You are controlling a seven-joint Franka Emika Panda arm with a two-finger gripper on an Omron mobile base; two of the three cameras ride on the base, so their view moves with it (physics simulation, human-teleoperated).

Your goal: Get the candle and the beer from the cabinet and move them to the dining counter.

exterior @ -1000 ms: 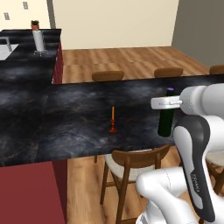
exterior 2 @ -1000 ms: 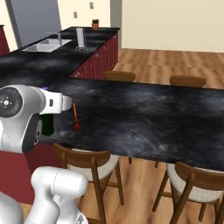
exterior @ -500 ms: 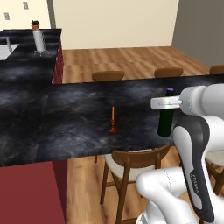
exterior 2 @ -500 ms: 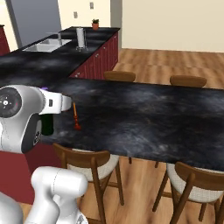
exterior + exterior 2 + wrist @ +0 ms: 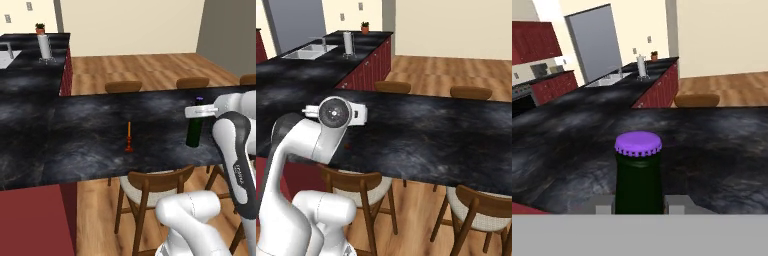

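your tool (image 5: 639,204) is clamped on the neck of the beer (image 5: 195,128), which is held upright in the air, not yet set down on the dining counter (image 5: 75,145), well apart from the candle (image 5: 129,137). if the jaws part before it is set down, the bottle could fall.

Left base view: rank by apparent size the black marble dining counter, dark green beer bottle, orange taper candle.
1. Black marble dining counter, by far the largest.
2. Dark green beer bottle.
3. Orange taper candle, thinner and shorter-looking; the bottle is also held nearer the camera, so this ranking looks fair.
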